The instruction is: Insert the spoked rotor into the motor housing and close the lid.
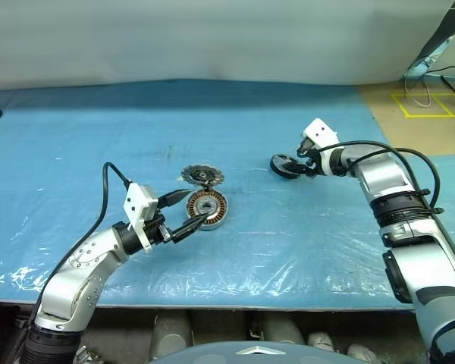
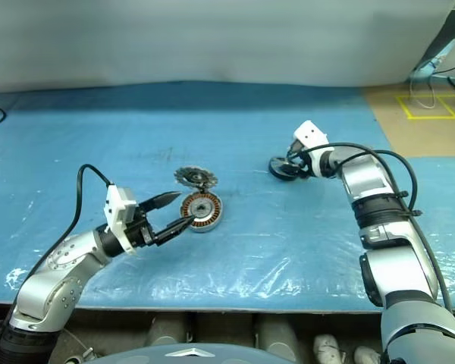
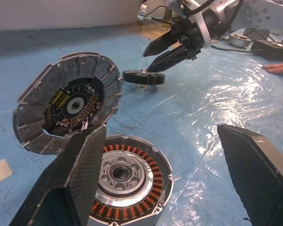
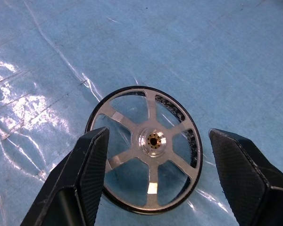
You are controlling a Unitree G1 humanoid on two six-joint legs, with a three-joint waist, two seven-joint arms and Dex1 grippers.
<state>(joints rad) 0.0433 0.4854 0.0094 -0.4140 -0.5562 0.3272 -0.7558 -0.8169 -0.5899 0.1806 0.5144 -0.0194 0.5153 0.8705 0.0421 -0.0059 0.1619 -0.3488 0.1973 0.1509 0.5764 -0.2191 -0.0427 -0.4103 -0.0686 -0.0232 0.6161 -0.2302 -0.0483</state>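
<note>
On the blue table (image 1: 76,136), the right gripper (image 4: 155,181) hovers jaws apart over the spoked rotor (image 4: 148,148), whose spokes the right wrist view reveals. The left gripper (image 1: 191,212), jaws apart, frames the motor housing (image 3: 132,183); its copper windings and the tilted lid (image 3: 68,108) show in the left wrist view.

Spoked rotor (image 4: 148,162) flat, apart from windings-up motor housing (image 1: 207,207); lid (image 1: 202,176) tilted behind.

open blue table (image 1: 303,250) between motor housing (image 1: 207,206) and spoked rotor (image 1: 285,165)
</note>
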